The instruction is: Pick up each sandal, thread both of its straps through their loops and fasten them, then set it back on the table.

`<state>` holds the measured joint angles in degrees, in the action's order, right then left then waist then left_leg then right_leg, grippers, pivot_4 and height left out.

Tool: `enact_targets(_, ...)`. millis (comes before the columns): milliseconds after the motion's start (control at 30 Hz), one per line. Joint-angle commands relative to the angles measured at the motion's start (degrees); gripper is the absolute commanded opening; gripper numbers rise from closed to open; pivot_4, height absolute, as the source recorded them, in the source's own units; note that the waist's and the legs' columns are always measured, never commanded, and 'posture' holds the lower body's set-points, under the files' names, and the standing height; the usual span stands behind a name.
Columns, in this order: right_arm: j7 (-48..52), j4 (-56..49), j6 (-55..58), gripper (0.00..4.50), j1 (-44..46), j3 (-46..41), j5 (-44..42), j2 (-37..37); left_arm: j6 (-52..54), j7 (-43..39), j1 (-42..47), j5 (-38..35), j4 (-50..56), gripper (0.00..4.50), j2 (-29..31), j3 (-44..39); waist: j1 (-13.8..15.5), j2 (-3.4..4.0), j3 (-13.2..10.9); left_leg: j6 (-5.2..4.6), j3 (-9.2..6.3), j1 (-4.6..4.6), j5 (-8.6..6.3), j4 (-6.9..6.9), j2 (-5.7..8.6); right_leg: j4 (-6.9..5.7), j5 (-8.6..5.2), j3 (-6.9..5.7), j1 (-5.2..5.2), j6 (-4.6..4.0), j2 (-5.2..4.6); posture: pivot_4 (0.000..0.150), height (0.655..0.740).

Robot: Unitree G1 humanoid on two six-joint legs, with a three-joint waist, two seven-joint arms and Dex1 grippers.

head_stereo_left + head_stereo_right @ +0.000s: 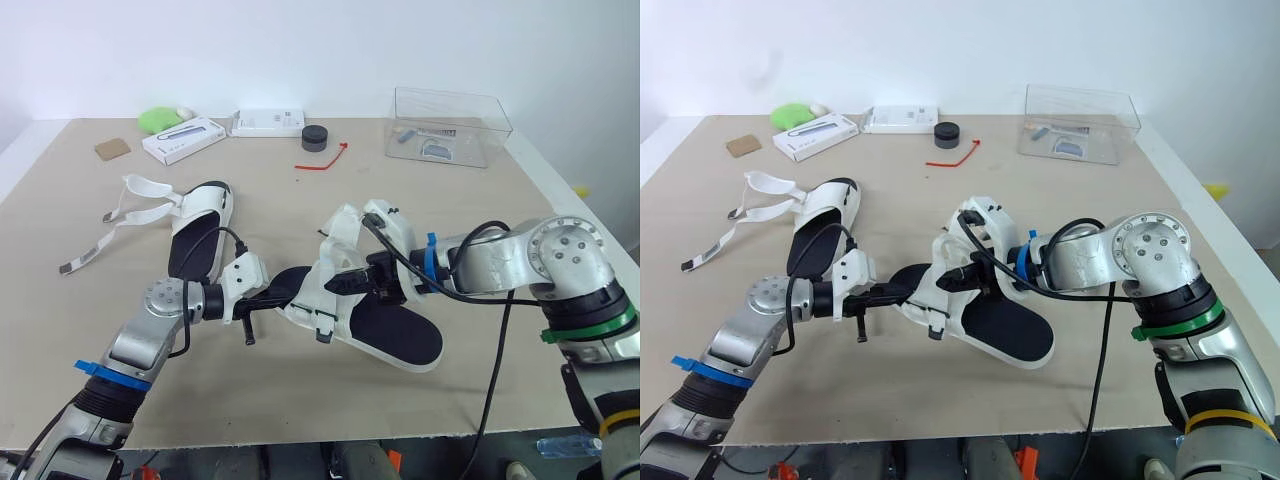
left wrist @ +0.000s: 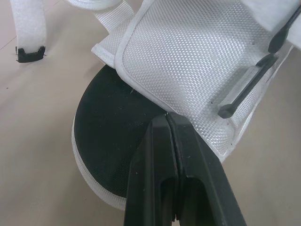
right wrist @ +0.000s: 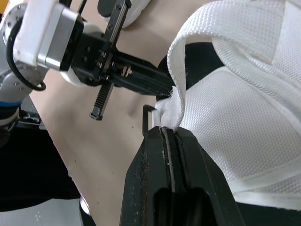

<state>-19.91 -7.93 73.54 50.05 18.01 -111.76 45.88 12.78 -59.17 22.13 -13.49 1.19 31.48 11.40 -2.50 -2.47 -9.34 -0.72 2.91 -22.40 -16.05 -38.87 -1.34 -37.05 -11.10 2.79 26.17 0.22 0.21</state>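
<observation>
The sandal (image 1: 395, 330) lies mid-way across the bench (image 1: 300, 395). The left end effector (image 1: 290, 294) pinches its mesh upper (image 2: 188, 61) at the edge. The right end effector (image 1: 338, 283) is clamped on the strap (image 3: 176, 94). Best to hold the left steady and feed the strap straight into its loop (image 2: 247, 84) without twisting.

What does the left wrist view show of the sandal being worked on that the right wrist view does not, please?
The left wrist view adds the rounded end of the black footbed, a black loop on the mesh flap, and a loose strap end lying on the table. The right wrist view adds the left hand at the edge of the sandal, and the right hand shut on a white strap. Both share the sandal's white mesh and the tan table.
</observation>
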Motion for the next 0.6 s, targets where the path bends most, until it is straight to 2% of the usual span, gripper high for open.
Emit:
enact_targets(33,0.87,-3.22,-0.48,0.08,-0.44,0.11,-1.24,1.37,0.54,-0.19,-0.42,1.36,-1.5,0.0,0.13,1.13,0.0,0.0,0.0,0.0,0.0,0.0,0.0,0.0,0.0,0.0,0.0,0.0,0.0,0.0,0.0,0.15,0.74)
enact_targets(467,3.23,-7.22,-1.69,0.08,-1.02,0.53,-1.22,3.72,0.41,-0.75,0.19,1.49,-2.21,0.0,0.26,1.22,0.02,0.0,0.0,0.0,0.0,0.0,0.0,0.0,0.01,0.0,0.0,0.0,-0.01,0.01,-0.01,0.15,0.74)
enact_targets(567,4.7,-7.9,-1.07,0.95,-0.25,0.32,0.09,4.25,0.39,-0.91,0.4,1.51,-2.45,0.0,0.22,1.25,0.03,0.0,0.01,0.0,-0.01,0.0,0.0,0.0,0.01,0.0,0.0,-0.01,-0.01,0.01,-0.01,0.15,0.74)
enact_targets(600,5.28,-8.07,-0.81,1.4,-0.16,0.33,0.53,4.45,0.37,-0.94,0.43,1.51,-2.49,0.0,0.22,1.26,0.03,0.0,0.01,0.0,-0.01,0.0,0.0,0.0,0.0,0.0,0.0,-0.01,0.0,0.01,0.0,0.15,0.74)
